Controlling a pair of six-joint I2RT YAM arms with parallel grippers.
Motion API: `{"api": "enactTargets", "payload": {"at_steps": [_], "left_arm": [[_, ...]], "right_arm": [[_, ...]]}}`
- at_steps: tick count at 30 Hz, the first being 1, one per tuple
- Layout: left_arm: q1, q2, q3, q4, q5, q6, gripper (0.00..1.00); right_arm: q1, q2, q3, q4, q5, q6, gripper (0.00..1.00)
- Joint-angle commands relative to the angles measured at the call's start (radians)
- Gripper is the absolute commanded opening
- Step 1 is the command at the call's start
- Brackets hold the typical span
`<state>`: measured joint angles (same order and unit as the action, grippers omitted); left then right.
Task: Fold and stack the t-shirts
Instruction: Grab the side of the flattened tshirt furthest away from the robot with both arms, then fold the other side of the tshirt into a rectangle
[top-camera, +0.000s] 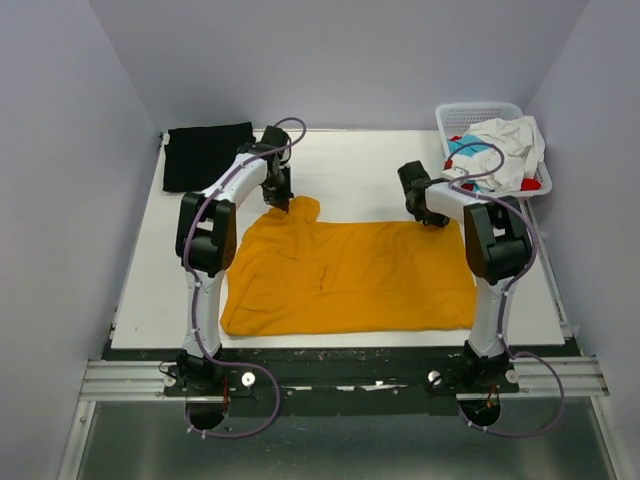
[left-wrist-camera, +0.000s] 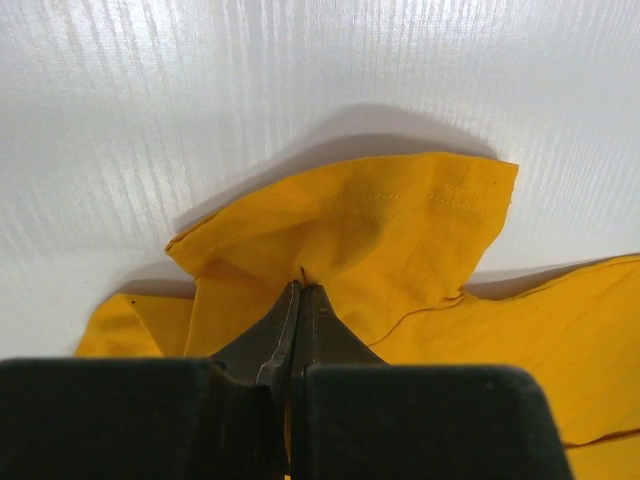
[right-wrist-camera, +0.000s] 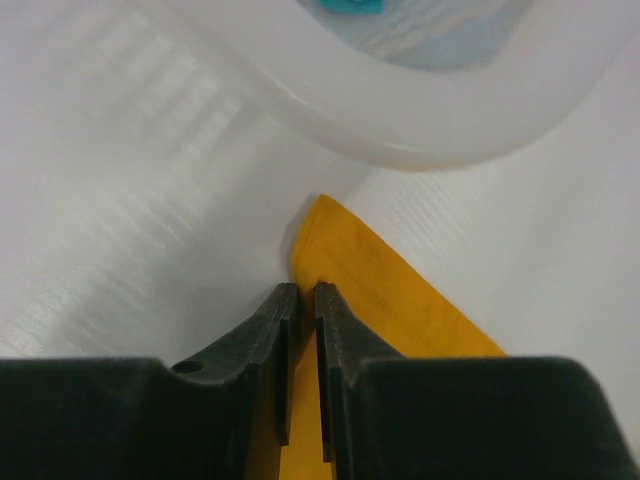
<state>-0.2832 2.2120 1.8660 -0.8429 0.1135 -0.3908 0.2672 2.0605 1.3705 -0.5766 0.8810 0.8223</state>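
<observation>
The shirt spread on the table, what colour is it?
A mustard-orange t-shirt, clearest in the top external view.

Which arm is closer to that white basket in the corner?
Right. The right gripper is closing on a corner of the orange t-shirt just beside the basket; the left gripper holds the sleeve, at the shirt's opposite end.

Left arm (top-camera: 207, 238): white links, bulky black joint housings.
Right arm (top-camera: 495, 245): matching white and black.
Cables (top-camera: 186, 262): lilac, looping alongside each arm.
Fingers (left-wrist-camera: 262, 345): matte black, tapering wedges.
</observation>
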Motion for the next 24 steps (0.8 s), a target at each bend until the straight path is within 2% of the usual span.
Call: {"api": "enactTargets", "payload": {"at_steps": [1, 4, 7, 10, 20, 24], "left_arm": [[0.012, -0.010, 0.069, -0.006, -0.023, 0.004, 0.00], [0.016, 0.016, 0.123, -0.026, -0.024, 0.005, 0.00], [0.021, 0.037, 0.175, -0.041, -0.026, 0.015, 0.00], [0.022, 0.046, 0.197, -0.047, -0.023, 0.027, 0.00], [0.008, -0.081, -0.026, 0.079, 0.031, 0.052, 0.00], [-0.008, -0.114, -0.064, 0.080, 0.020, 0.049, 0.00]], "right_arm": [[-0.006, 0.054, 0.058, 0.015, 0.009, -0.037, 0.17], [-0.006, 0.073, 0.092, 0.035, -0.006, -0.067, 0.15], [-0.006, 0.077, 0.107, 0.064, -0.032, -0.102, 0.01], [-0.006, 0.058, 0.104, 0.084, -0.061, -0.112, 0.01], [-0.006, -0.121, -0.087, 0.179, -0.157, -0.162, 0.01], [0.001, -0.194, -0.161, 0.207, -0.204, -0.201, 0.01]]}}
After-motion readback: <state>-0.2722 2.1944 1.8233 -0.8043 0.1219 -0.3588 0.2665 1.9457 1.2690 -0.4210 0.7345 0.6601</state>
